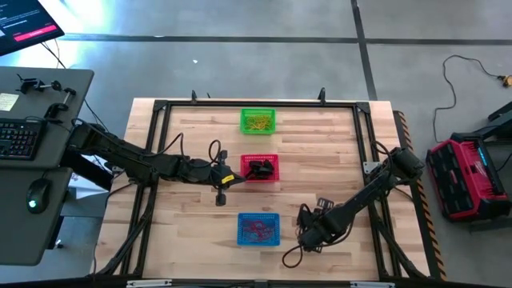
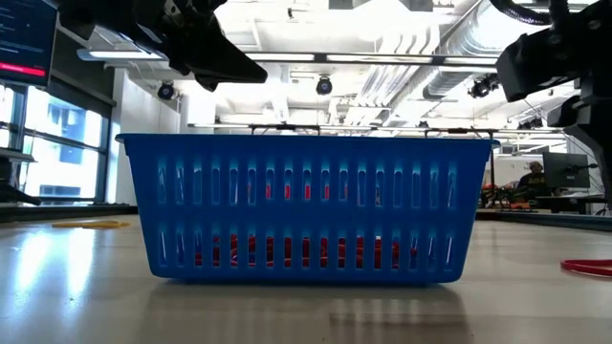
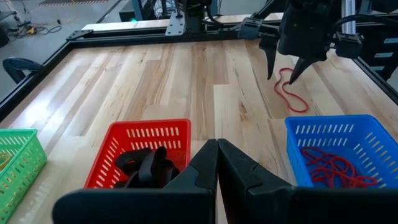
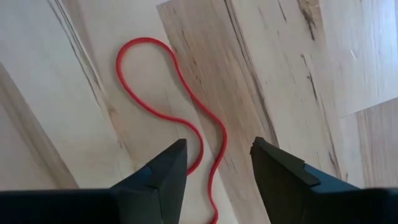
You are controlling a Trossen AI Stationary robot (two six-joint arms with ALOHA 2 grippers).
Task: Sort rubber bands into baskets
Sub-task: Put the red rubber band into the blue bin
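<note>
One red rubber band (image 4: 163, 102) lies flat and loose on the wooden table, to the right of the blue basket (image 1: 258, 229); it also shows in the low view (image 2: 588, 268). My right gripper (image 4: 217, 163) points down over it, open, with one finger on each side of the band's near end. I see no touch. My left gripper (image 3: 217, 158) hangs shut and empty in the air beside the red basket (image 1: 260, 168). The red basket holds black bands (image 3: 146, 168), the blue basket (image 3: 339, 146) red bands (image 3: 333, 168), and the green basket (image 1: 258, 120) yellow ones.
The three baskets stand in a row down the table's middle, green farthest and blue nearest. A black metal frame (image 1: 364, 136) runs round the tabletop. Bare wood lies to the right of the baskets around the loose band.
</note>
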